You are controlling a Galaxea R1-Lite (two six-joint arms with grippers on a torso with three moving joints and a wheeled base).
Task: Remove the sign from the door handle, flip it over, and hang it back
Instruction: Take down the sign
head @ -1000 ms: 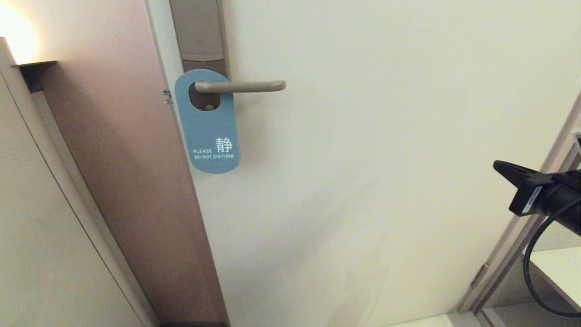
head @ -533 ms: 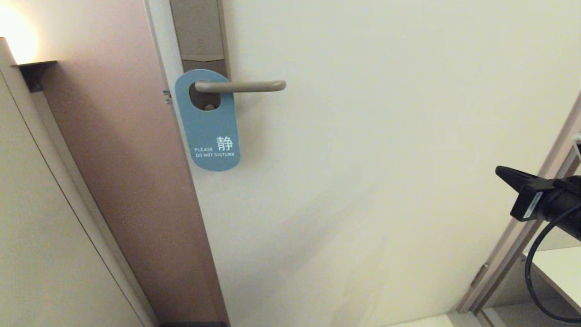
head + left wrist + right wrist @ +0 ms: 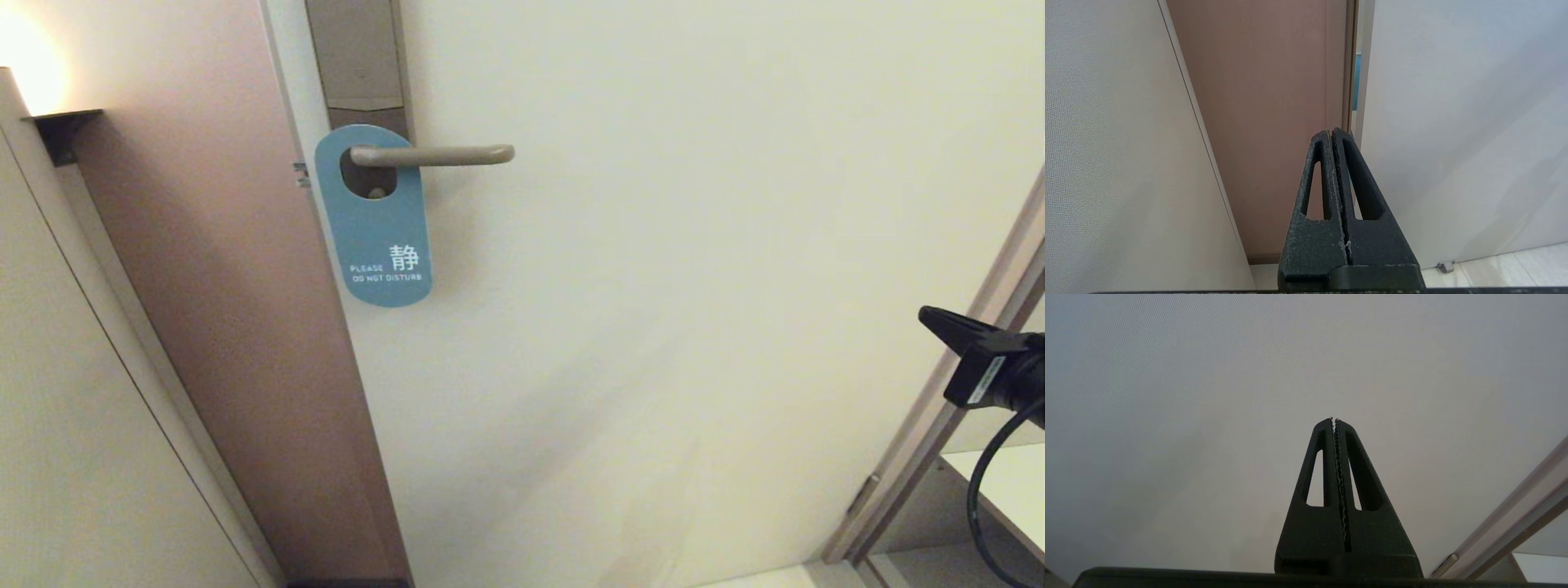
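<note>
The sign (image 3: pixel 375 237) hangs by its oval hole on the door handle (image 3: pixel 437 154), blue face out with white "PLEASE DO NOT DISTURB". The handle is a beige lever on a tall brown-grey backplate (image 3: pixel 357 57) on the cream door. My right gripper (image 3: pixel 927 314) is shut and empty, low at the right edge of the head view, far right of and below the sign. In the right wrist view it (image 3: pixel 1334 419) faces the plain door. My left gripper (image 3: pixel 1331 130) is shut and empty, out of the head view, pointing at the door's edge, where a sliver of the sign (image 3: pixel 1356 81) shows.
A brown door frame panel (image 3: pixel 220 269) runs left of the door, with a beige wall (image 3: pixel 73 441) further left. A second frame (image 3: pixel 947 408) slants at the right by my right arm. A doorstop (image 3: pixel 1445 266) sits on the floor.
My right gripper has drawn back to the right and slightly down, away from the sign. The sign has swung a little and settled on the handle.
</note>
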